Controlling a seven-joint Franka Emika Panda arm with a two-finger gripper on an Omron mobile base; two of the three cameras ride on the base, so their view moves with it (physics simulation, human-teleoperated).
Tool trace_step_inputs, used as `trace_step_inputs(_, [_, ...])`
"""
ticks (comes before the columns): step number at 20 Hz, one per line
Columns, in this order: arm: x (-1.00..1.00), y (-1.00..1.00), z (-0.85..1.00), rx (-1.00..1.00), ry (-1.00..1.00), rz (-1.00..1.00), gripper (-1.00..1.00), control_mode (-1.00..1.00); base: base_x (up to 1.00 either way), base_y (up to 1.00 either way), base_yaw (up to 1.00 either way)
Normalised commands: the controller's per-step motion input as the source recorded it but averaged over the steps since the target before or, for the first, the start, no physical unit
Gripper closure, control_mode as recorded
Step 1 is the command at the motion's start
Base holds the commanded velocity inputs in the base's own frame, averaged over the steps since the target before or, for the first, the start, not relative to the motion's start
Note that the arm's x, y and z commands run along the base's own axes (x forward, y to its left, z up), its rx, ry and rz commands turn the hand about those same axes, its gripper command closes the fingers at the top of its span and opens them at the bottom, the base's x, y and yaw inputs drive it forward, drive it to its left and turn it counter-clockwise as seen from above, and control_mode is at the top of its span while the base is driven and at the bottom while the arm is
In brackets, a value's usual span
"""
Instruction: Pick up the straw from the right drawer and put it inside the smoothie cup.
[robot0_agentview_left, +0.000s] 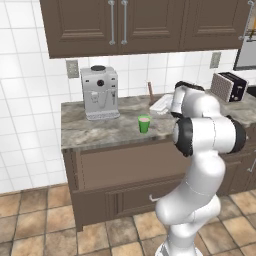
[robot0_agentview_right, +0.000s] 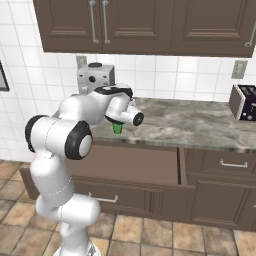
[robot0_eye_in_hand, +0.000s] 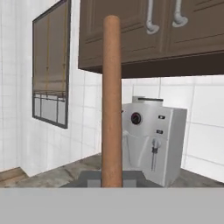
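The gripper is closed on the straw. In the hand view the straw rises straight up from between the two dark finger tips, an orange-brown stick that stands in front of the coffee machine and reaches up before the dark wall cabinets. A window with a blind is on the tiled wall to the side in this view.

In the left base view the white arm bends over the stone counter, and a short brown piece, probably the upper end of the straw, shows above the hand near the wall tiles. The smoothie cup stands upright on the counter, near its front edge, to the right of the coffee machine and apart from it. The hand is above the counter behind and to the right of the cup, not touching it.

In the right base view the cup is mostly hidden behind the arm's wrist; only a bit of green shows below it. The left drawer under the counter is pulled open. A toaster stands at the far right of the counter, well apart from the cup.
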Motion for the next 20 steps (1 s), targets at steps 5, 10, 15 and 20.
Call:
trace_step_inputs(5, [0.41, 0.08, -0.06, 0.01, 0.0, 0.21, 1.0, -1.0, 0.0, 0.0, 0.0])
trace_step_inputs(10, [0.42, 0.0, -0.16, 0.06, 0.0, 0.2, 1.0, -1.0, 0.0, 0.0, 0.0])
trace_step_inputs(15, [0.39, 0.0, -0.25, 0.11, 0.0, 0.16, 1.0, -1.0, 0.0, 0.0, 0.0])
trace_step_inputs(20, [0.38, 0.0, -0.27, 0.09, 0.0, 0.15, 1.0, -1.0, 0.0, 0.0, 0.0])
